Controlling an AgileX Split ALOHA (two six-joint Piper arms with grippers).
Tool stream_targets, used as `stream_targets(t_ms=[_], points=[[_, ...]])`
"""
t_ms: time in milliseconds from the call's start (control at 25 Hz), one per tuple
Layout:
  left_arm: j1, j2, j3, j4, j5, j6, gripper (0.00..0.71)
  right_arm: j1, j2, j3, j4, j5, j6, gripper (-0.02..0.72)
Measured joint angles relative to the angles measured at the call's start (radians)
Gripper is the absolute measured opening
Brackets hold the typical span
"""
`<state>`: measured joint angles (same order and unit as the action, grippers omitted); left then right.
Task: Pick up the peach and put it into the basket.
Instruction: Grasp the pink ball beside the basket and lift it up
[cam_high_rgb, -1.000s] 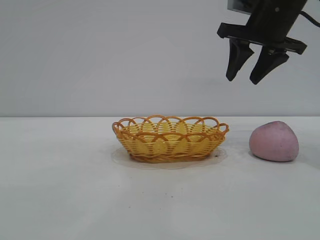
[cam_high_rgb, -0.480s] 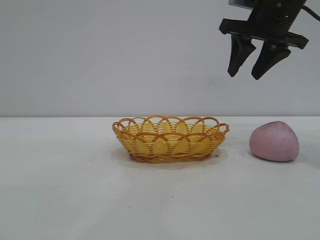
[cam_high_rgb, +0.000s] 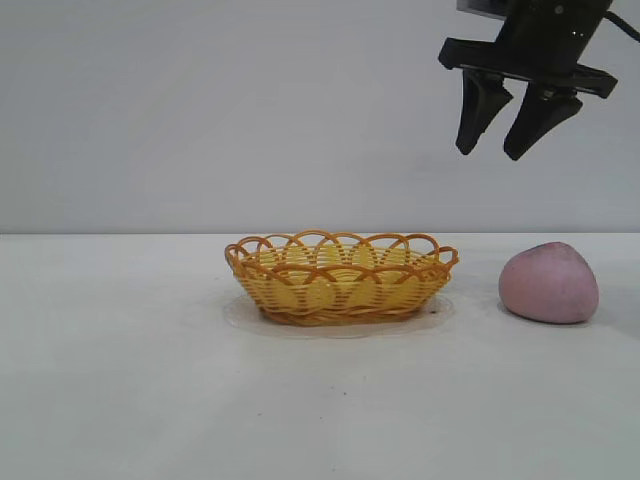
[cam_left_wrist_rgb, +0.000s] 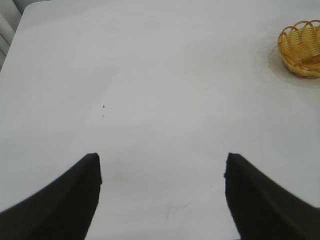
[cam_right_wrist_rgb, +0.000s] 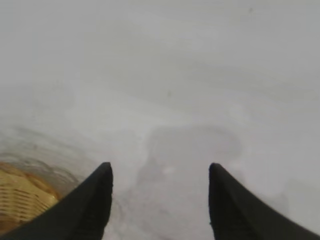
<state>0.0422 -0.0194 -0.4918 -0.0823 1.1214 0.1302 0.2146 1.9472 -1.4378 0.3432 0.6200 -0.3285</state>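
Note:
The dusty-pink peach (cam_high_rgb: 548, 283) lies on the white table at the right in the exterior view. The yellow-orange wicker basket (cam_high_rgb: 341, 278) stands at the table's middle, to the peach's left, and is empty. It also shows in the left wrist view (cam_left_wrist_rgb: 302, 48) and at the edge of the right wrist view (cam_right_wrist_rgb: 20, 202). My right gripper (cam_high_rgb: 492, 154) hangs high above the gap between basket and peach, open and empty (cam_right_wrist_rgb: 160, 170). The peach is out of view in both wrist views. My left gripper (cam_left_wrist_rgb: 161, 162) is open and empty over bare table, far from the basket.
The white table (cam_high_rgb: 150, 380) runs flat across the exterior view in front of a plain grey wall. A faint round mark lies on the table around the basket's base.
My right gripper has risen slightly over the last second. The peach and basket have not moved.

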Motion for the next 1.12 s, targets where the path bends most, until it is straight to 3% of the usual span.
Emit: stream_targets(t_ms=[400, 680, 1120], points=[[0.011, 0.0, 0.0, -0.002, 0.0, 0.0, 0.463, 0.0, 0.0, 0.0, -0.002, 0.006, 0.0, 0.362], [0.011, 0.0, 0.0, 0.0, 0.0, -0.002, 0.463, 0.0, -0.003, 0.0, -0.045, 0.022, 0.0, 0.362], [0.011, 0.0, 0.0, 0.0, 0.0, -0.002, 0.463, 0.0, -0.072, 0.0, -0.108, 0.183, 0.0, 0.362]])
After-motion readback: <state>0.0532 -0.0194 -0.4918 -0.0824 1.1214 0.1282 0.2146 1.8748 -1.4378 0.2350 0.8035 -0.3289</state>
